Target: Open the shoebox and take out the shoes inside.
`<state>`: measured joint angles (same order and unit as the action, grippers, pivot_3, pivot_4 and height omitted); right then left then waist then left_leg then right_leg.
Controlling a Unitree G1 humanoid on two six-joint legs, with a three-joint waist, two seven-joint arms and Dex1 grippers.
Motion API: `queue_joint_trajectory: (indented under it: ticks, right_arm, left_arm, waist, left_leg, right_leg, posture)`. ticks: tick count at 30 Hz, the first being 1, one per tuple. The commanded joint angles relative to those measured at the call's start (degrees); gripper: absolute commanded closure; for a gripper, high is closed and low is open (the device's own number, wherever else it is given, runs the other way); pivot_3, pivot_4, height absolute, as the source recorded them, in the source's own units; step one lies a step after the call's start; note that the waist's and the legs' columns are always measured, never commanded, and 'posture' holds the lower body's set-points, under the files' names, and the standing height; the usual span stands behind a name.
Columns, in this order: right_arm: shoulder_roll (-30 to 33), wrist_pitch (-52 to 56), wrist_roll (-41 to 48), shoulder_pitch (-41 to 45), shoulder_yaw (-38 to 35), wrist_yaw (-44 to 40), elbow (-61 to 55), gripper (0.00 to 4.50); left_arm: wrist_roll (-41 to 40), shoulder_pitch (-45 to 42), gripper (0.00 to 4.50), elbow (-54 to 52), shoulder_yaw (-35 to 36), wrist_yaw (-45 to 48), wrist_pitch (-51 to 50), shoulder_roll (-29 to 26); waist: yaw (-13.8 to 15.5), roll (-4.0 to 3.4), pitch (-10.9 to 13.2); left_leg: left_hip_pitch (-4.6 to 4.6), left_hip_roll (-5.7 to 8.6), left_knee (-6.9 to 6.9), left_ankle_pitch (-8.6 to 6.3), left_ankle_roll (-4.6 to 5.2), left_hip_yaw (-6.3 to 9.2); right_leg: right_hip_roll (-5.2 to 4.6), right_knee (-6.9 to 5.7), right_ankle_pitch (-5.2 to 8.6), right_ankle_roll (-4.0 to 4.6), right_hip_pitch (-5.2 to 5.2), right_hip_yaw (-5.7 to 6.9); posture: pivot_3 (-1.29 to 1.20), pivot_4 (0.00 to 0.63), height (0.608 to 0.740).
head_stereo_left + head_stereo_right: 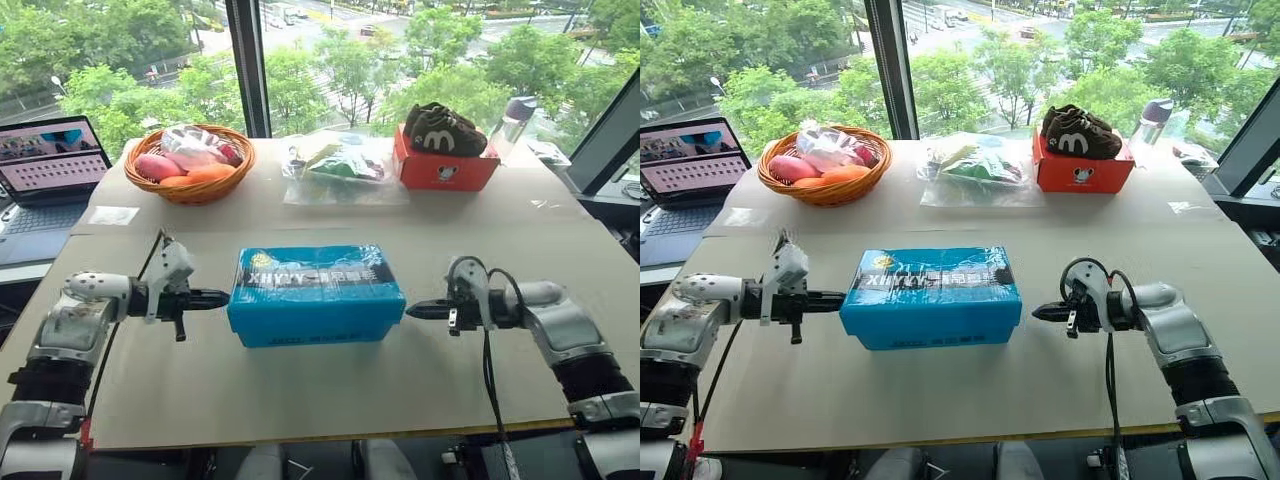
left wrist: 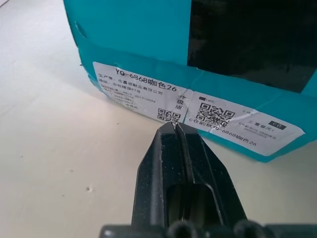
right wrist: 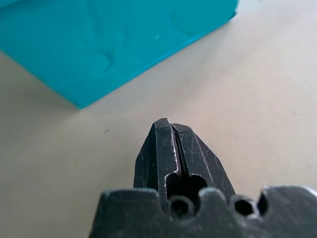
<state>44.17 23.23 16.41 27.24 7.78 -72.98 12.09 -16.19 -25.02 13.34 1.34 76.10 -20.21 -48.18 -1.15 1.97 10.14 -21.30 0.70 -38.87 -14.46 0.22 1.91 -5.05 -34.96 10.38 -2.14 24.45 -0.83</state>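
Both my grippers sit nearest, low over the table (image 1: 300, 400): left gripper (image 1: 222, 297) and right gripper (image 1: 412, 312), each clenched tight on nothing, fingers pressed together. They point inward at each other from opposite ends of the shoebox (image 1: 315, 293). Left tip is just beside the labelled end wall, contact unclear; right tip is near the other end, a clear gap.

Count: one blue shoebox, lid on. One red-orange box (image 1: 443, 166) with a pair of dark brown sneakers (image 1: 443, 128) on top. One wicker basket (image 1: 190, 163) of wrapped items. One clear plastic bag (image 1: 343, 165) of packets. One bottle (image 1: 512, 124). One laptop (image 1: 48, 175), open, off the table's left side.

Surface: beige board sheets, matte, taped at seams. Behind it, floor-to-ceiling window with a dark frame, trees and a road outside.

Shoebox sits mid-table, between my two grippers, well apart from the back row. Long axis runs left to right across my view, lid up, black lettered stripe along the top, front long side facing me.
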Motion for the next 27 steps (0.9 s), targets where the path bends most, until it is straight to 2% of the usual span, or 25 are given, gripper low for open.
queue_joint_trajectory:
  ticks: [1,5,13,20,24,27]
  right_arm:
    - [-1.51,1.68,2.46,1.65,-2.17,1.03,-3.98,4.50]
    - [-2.72,1.51,0.83,1.42,0.06,0.50,-2.84,4.50]
    - [-4.65,6.93,5.26,1.18,-0.72,-0.70,-7.89,4.50]
    - [-3.91,14.30,9.89,-2.93,-0.62,-0.82,-17.81,4.50]
    - [-2.40,14.75,9.65,-5.82,-0.43,-0.74,-19.81,4.50]
    - [-1.36,15.07,9.07,-7.28,-0.36,-0.54,-19.73,4.50]
  left_arm:
    - [-1.34,-1.25,4.45,-1.45,0.33,-0.85,-0.08,1.18]
    - [-0.53,-1.26,4.45,-1.78,-2.26,-0.70,0.82,3.50]
    - [-0.62,-0.11,4.45,-3.06,-3.79,0.65,0.76,2.67]
    - [-2.82,3.61,4.45,-7.91,-3.71,1.05,-1.48,2.56]
    - [-3.83,7.57,4.45,-12.13,-2.75,0.80,-3.42,1.53]
    - [-3.54,8.07,4.45,-11.33,-1.76,-0.13,-3.54,1.17]
  waist:
    - [-0.24,0.01,0.00]
    - [0.13,0.01,0.00]
    - [0.38,0.01,0.02]
    - [0.23,-0.01,0.03]
    - [0.27,-0.01,0.03]
    - [0.34,-0.01,0.03]
  left_leg:
    - [0.00,-0.04,-0.01,0.00,0.00,0.00]
    - [0.06,-0.12,-0.05,0.00,0.00,-0.01]
    - [-0.11,-0.18,-0.04,-0.02,0.01,0.00]
    - [-0.10,-0.40,-0.02,-0.04,0.03,0.00]
    - [-0.07,-0.55,-0.01,-0.07,0.02,0.00]
    - [-0.07,-0.61,-0.01,-0.08,0.01,-0.01]
  right_leg:
    - [0.03,0.00,0.00,0.00,-0.01,0.00]
    - [0.13,-0.03,-0.01,0.01,-0.07,0.02]
    - [0.20,0.07,-0.02,0.06,0.04,0.02]
    - [0.31,0.03,0.02,0.11,0.09,0.03]
    - [0.49,0.04,0.05,0.16,0.09,0.02]
    - [0.61,0.00,0.06,0.20,0.14,0.03]
  posture:
    - [0.00,0.150,0.740]
    - [0.00,0.150,0.740]
    - [0.00,0.150,0.740]
    - [0.00,0.150,0.740]
    - [0.00,0.150,0.740]
    - [0.00,0.150,0.740]
